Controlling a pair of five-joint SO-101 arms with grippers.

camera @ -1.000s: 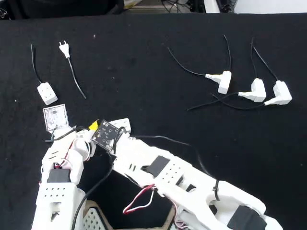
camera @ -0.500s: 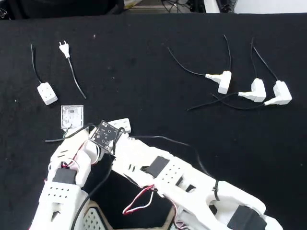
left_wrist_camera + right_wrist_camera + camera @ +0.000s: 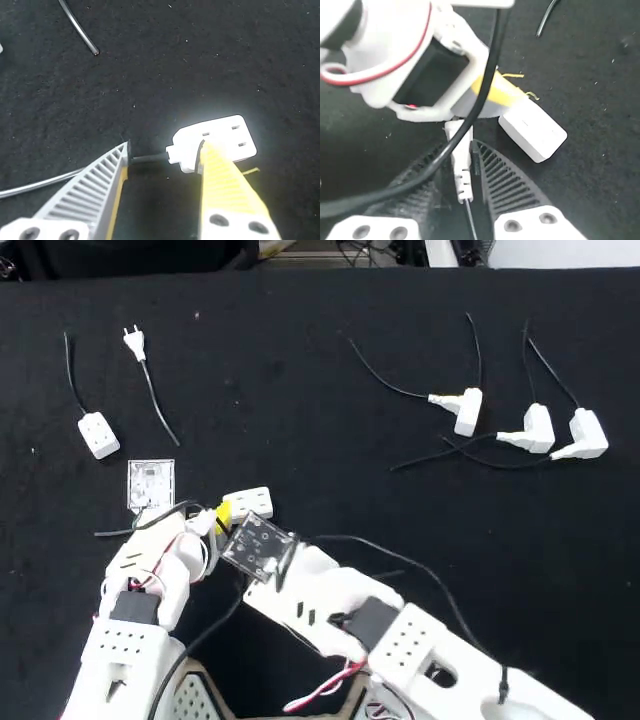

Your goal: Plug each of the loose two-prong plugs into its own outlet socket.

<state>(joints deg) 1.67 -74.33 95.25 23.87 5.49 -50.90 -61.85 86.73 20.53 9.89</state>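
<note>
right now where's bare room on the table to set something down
Widest bare patch: mid-table, between the flat plug's cord and the three angled plugs. Also the strip in front of those plugs. Crowded at front left around the near socket.

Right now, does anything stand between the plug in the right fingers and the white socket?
Yes. The left gripper, its yellow finger beside the socket, sits directly ahead of the plug, and a black cable crosses over the plug.
</note>
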